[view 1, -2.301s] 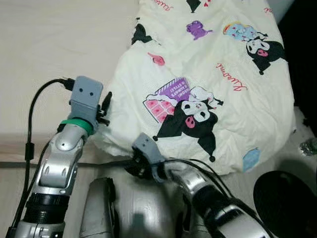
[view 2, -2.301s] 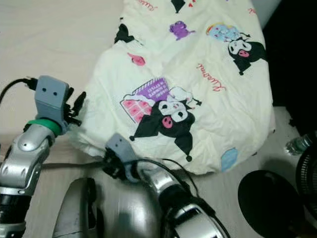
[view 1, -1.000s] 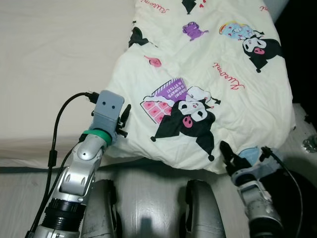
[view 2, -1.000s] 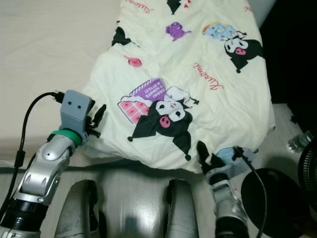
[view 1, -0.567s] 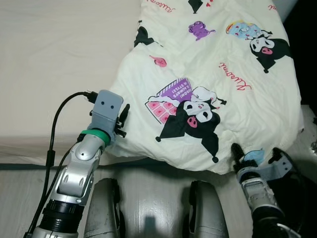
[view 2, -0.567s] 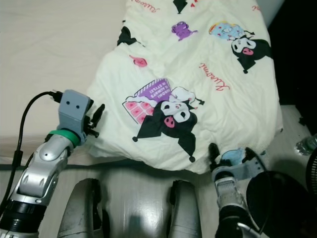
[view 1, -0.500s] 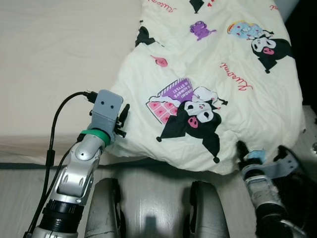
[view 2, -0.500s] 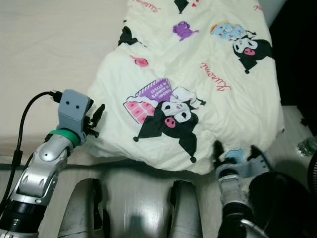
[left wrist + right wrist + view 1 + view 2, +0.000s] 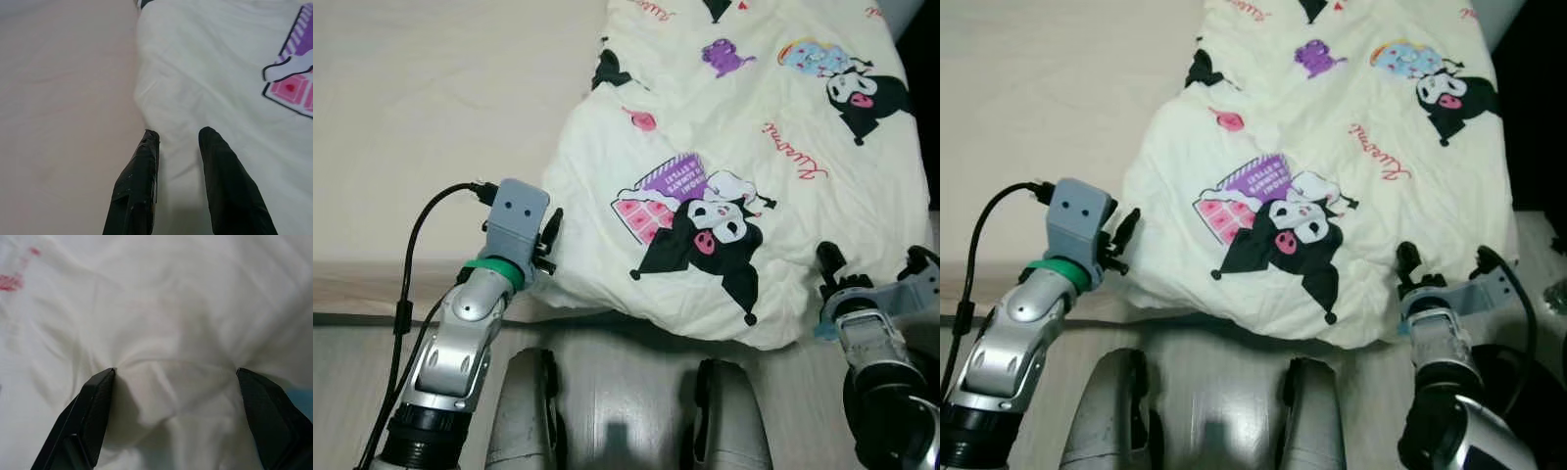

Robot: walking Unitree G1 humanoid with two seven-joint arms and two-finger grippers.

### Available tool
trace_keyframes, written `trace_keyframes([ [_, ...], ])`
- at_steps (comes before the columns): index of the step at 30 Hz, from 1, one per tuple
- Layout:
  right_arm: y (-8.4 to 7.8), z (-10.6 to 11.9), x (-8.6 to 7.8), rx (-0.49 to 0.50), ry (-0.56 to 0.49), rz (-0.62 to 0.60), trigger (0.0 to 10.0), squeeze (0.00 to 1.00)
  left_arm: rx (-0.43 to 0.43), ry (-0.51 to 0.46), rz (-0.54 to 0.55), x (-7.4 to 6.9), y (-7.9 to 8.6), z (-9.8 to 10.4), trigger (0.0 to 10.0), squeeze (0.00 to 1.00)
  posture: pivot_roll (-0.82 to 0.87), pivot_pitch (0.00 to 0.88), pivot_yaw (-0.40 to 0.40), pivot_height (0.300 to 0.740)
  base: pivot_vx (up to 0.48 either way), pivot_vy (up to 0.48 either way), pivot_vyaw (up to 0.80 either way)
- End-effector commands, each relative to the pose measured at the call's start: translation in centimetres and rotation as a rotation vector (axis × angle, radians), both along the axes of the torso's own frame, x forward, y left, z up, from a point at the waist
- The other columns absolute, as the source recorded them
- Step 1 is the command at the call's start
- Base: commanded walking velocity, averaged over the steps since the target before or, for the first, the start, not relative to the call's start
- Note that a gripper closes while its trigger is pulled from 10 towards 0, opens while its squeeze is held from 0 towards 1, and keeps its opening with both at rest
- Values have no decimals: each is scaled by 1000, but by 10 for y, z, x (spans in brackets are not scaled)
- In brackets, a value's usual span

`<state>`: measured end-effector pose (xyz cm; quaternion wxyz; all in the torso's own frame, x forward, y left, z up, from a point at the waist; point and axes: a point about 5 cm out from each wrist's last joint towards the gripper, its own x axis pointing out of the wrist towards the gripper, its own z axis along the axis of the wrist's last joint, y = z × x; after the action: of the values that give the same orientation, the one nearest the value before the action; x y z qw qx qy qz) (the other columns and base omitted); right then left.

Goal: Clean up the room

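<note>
Cream blanket [image 9: 734,166] printed with black-and-white cartoon characters, a purple-and-pink checkered patch and red script lies bunched on the right part of the bed [image 9: 431,127]; its near edge hangs over the bed's front edge, above the pale wooden floor [image 9: 617,362]. The rest of the bed, to the left, shows a plain beige sheet. Left pincer [image 9: 178,134] sits at the blanket's left border, fingers parted by a narrow gap, with a fold of the blanket's edge lying between the tips; one finger [image 9: 139,166] is over the seam where blanket meets sheet, the other over the blanket. Whether the fabric is actually pinched cannot be told. Right pincer [image 9: 176,372] is at the blanket's lower right edge, spread wide, both tips pressed into the cloth, which puckers into a raised wrinkle between them; nothing is clamped. In the head views the right wrist [image 9: 867,313] comes up from the lower right, just below the blanket's hem. The robot's two grey legs [image 9: 626,411] show at the bottom, standing close against the bed.
</note>
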<state>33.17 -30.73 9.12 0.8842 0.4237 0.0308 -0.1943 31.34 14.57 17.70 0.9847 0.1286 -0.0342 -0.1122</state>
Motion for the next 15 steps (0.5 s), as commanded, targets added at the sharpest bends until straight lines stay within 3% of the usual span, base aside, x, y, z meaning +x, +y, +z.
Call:
trace_keyframes([
  [1,7,-22,-9,24,159,-15,10000,0,13,29,11,-5,5,-7,10000,0,173,223,117,575,0,0,0],
  [6,8,-28,-11,17,232,-31,10000,0,21,33,17,-8,9,-6,10000,0,187,225,122,575,0,0,0],
  [7,6,-25,-9,0,239,-35,7608,0,26,35,20,-8,10,-6,10000,0,191,225,124,575,0,0,0],
  [9,6,-25,-9,0,239,-35,7608,0,26,35,20,-8,10,-6,10000,0,191,225,124,575,0,0,0],
  [10,5,-24,-9,-4,242,-36,4118,0,27,36,21,-8,11,-6,10000,0,191,225,124,575,0,0,0],
  [11,3,-22,-9,-6,243,-44,1608,0,28,37,23,-9,11,-6,10000,0,195,226,125,575,0,0,0],
  [12,1,-19,-8,-4,239,-51,0,0,29,38,25,-9,12,-6,10000,0,198,228,126,575,0,0,0],
  [15,-3,-14,-6,-4,224,-59,0,0,30,38,28,-10,13,-5,10000,0,200,230,128,575,0,0,0],
])
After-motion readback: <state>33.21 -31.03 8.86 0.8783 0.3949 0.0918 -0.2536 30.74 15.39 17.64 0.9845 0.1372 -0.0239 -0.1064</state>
